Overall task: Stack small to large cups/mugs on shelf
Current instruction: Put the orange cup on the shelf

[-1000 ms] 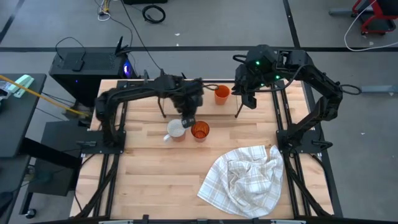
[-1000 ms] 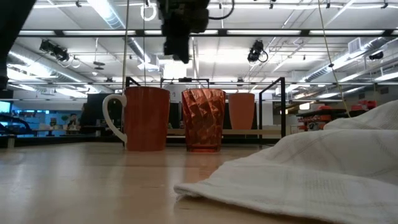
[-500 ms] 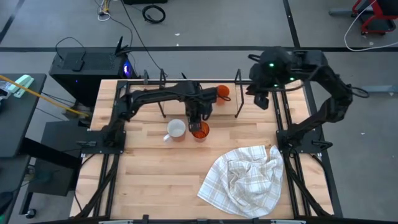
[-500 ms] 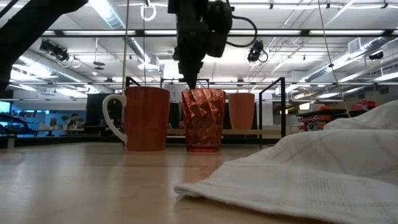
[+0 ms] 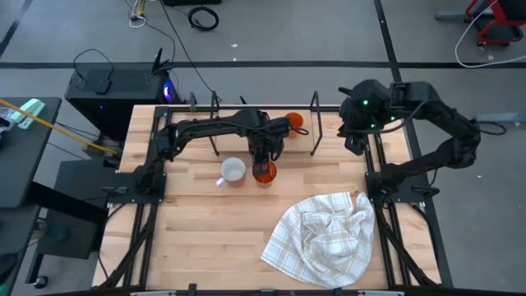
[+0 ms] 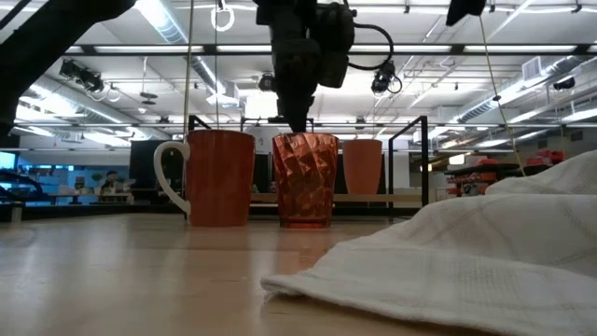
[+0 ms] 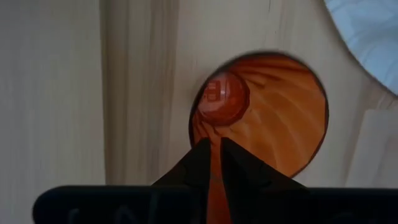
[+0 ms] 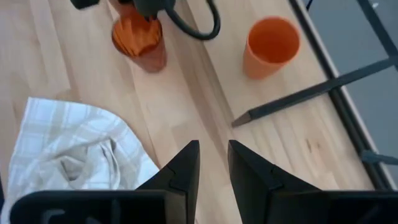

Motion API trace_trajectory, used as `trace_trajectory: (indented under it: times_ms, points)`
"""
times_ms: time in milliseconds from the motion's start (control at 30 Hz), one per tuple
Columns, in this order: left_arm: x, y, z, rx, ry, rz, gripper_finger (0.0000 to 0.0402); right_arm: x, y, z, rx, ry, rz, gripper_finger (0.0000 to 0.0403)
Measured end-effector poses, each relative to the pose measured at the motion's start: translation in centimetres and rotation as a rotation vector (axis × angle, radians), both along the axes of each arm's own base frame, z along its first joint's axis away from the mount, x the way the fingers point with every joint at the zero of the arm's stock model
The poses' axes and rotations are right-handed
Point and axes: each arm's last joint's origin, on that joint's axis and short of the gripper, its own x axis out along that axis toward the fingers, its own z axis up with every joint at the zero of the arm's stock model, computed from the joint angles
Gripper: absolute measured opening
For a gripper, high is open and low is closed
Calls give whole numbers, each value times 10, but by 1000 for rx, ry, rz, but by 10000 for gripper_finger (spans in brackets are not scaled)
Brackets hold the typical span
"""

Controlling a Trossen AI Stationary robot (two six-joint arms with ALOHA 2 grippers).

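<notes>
A see-through, dark-orange tumbler [image 6: 305, 180] with a bumpy diamond pattern is seen standing upright on the pale wooden table [image 5: 197, 222]. From the left wrist view its inside [image 7: 273, 118] is ridged and shiny, with a round bottom. Just beside the tumbler, a mug [image 6: 216, 177] with a curved white handle is stood; from above it looks white [image 5: 233, 171]. Behind the tumbler, a small plain orange cup [image 5: 294, 122] is set on the shelf [image 5: 246, 131], a light board with thin black wire posts. Near the tumbler, on the side away from the shelf, a soft white checked cloth [image 5: 325, 234] is left crumpled.

The left gripper [image 7: 211, 152] is held right over the tumbler, its fingers [image 7: 239, 165] nearly together at the rim. Whether the rim is truly pinched cannot be told. The right gripper [image 8: 213, 158] is kept up high past the end of the shelf, away from the tumbler, its fingers a little apart with nothing between them.
</notes>
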Motion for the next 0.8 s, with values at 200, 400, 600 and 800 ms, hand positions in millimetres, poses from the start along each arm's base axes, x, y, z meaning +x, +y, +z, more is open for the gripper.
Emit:
trace_trajectory:
  times_ms: [200,400,600,800]
  points:
    - [4,0,-9,-7,18,13,48,-1,0,-21,12,6,-16,91]
    - [7,2,-19,-11,37,14,48,-2,1,-24,6,-20,-19,91]
    - [14,5,-28,-7,19,17,44,-2,1,-22,-1,-51,-20,91]
    - [16,6,-36,-12,41,21,35,-2,1,-21,-2,-52,-19,91]
